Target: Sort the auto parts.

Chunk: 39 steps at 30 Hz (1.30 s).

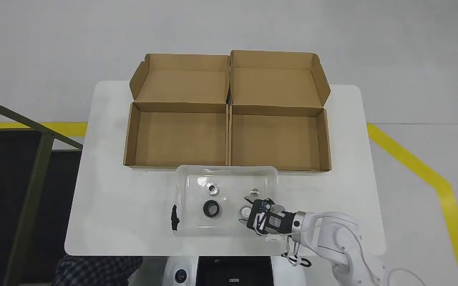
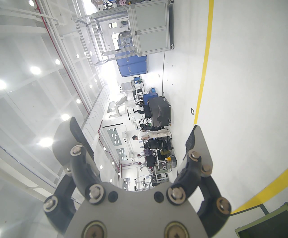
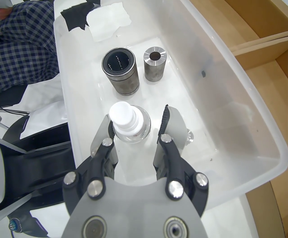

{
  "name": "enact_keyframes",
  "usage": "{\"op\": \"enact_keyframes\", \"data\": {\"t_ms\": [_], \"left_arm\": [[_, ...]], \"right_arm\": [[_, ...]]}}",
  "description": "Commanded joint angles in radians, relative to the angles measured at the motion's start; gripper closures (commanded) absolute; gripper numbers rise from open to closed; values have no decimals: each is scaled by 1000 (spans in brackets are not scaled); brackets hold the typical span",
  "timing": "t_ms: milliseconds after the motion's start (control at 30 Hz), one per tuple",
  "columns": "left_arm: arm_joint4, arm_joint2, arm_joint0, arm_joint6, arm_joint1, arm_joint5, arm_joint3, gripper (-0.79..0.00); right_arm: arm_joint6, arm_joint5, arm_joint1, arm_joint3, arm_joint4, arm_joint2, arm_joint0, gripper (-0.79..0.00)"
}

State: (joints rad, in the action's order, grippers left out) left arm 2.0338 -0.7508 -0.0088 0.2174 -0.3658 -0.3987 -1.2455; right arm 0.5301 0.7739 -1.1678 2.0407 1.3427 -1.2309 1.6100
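Observation:
A clear plastic bin (image 1: 187, 179) sits at the table's front edge and holds the parts. In the right wrist view, a dark linear bearing (image 3: 121, 72) and a smaller steel bushing (image 3: 154, 65) stand upright. Nearer the camera stands a clear round part with a white cap (image 3: 126, 119). My right gripper (image 3: 137, 116) is open inside the bin and straddles this white-capped part. One finger (image 3: 105, 133) touches the part and the other finger (image 3: 173, 119) stands apart from it. A small clear piece (image 3: 189, 135) lies just behind that finger. My left gripper (image 2: 135, 126) is open, holds nothing and points out at the room.
Two open cardboard boxes (image 1: 177, 137) (image 1: 278, 139) sit side by side behind the bin, their lids folded back. Black tape (image 1: 173, 217) and a white paper scrap (image 3: 108, 20) mark the bin's wall. The box edge (image 3: 258, 47) runs close along the bin.

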Motion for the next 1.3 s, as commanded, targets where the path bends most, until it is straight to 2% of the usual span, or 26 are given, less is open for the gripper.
{"op": "enact_keyframes", "data": {"t_ms": [0, 67, 100, 133, 167, 533, 767, 1267], "left_arm": [[0, 0, 0, 0, 0, 0, 0, -785], [0, 0, 0, 0, 0, 0, 0, -785], [0, 0, 0, 0, 0, 0, 0, -785], [0, 0, 0, 0, 0, 0, 0, -785], [0, 0, 0, 0, 0, 0, 0, -785], [0, 0, 0, 0, 0, 0, 0, -785], [0, 0, 0, 0, 0, 0, 0, -785], [0, 0, 0, 0, 0, 0, 0, -785]], "right_arm": [[0, -2, 1, -2, -1, 3, -2, -348], [-1, -5, 3, -3, 1, 5, -3, -296], [-1, -6, 4, -3, 1, 6, -4, -225], [-4, -8, 5, -3, 0, 6, -4, -86], [-6, -9, 6, -1, 0, 6, -3, 0], [-64, 5, 22, 70, -3, -15, 19, 0], [-130, -21, 26, 74, -27, -24, 20, 0], [-372, -73, 29, 55, -199, -69, 8, 0]]}}
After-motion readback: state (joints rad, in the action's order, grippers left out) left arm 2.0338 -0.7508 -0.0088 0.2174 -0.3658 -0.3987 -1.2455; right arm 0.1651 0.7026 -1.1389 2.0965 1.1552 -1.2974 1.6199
